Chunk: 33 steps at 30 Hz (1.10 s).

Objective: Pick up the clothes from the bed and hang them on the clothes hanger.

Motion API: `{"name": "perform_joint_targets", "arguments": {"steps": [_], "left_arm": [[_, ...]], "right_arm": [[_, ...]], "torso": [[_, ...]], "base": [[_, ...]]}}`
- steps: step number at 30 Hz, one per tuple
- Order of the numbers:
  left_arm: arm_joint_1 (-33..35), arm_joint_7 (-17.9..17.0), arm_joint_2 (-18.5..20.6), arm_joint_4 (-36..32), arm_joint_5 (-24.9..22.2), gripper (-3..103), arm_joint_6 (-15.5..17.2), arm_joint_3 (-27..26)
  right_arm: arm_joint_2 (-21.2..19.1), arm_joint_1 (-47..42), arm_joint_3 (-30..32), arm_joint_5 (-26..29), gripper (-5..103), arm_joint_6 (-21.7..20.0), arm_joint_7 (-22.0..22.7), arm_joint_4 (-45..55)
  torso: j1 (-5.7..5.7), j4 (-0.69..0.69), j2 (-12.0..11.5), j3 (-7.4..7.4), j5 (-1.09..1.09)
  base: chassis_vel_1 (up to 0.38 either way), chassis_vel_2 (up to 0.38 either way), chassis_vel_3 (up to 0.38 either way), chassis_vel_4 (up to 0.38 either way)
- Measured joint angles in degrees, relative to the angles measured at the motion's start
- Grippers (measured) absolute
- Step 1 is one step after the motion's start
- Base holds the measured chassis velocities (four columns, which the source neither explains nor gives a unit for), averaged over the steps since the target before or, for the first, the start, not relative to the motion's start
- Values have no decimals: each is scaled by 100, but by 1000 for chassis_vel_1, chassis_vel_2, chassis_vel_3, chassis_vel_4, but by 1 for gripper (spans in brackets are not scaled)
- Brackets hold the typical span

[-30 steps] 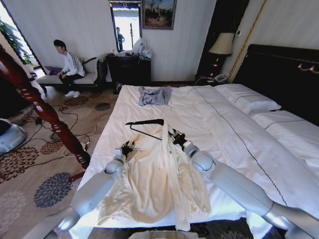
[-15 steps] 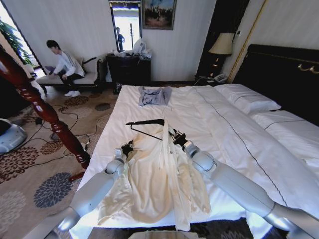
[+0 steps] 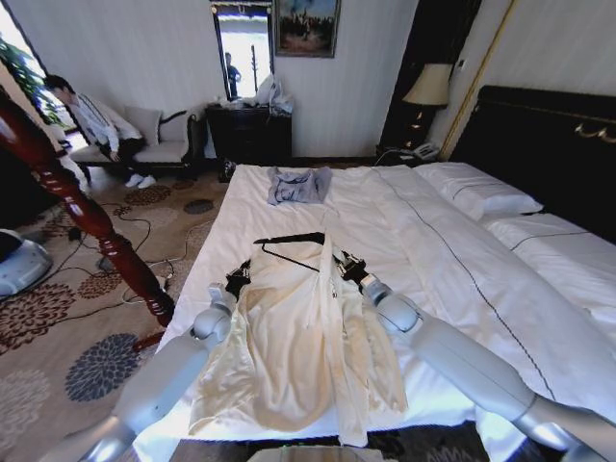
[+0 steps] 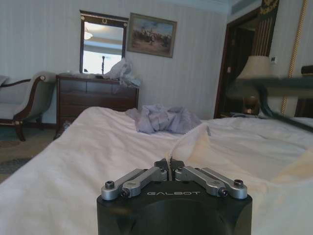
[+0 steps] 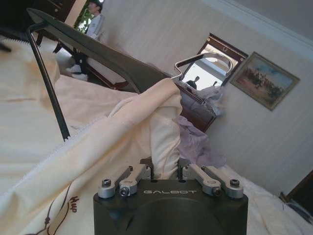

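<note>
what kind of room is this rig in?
Likely a hotel bedroom: a very wide bed with white sheets and a tall black headboard, a cream-shaded bedside lamp with a phone beside it, and a dark wooden dresser under a framed painting.

Cream clothes (image 3: pixel 294 346) over black hanger (image 3: pixel 289 239) on bed (image 3: pixel 404 221)

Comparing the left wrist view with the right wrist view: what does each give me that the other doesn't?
Left wrist view alone: the left gripper shut on a cream fabric edge, and a lamp. Right wrist view alone: the right gripper shut on the clothes, which drape over one arm of the clothes hanger. Both: the grey-blue garment on the bed, the mirror and the painting.
</note>
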Motion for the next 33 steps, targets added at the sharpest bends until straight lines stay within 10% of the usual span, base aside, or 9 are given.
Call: {"name": "perform_joint_targets", "arguments": {"steps": [33], "left_arm": [[150,-209,762,-1914,-240,2,62,88]], "right_arm": [[328,344,-540,-750,22,215,-178,-491]], "torso": [[0,1,0,0,0]], "base": [[0,0,0,0]]}}
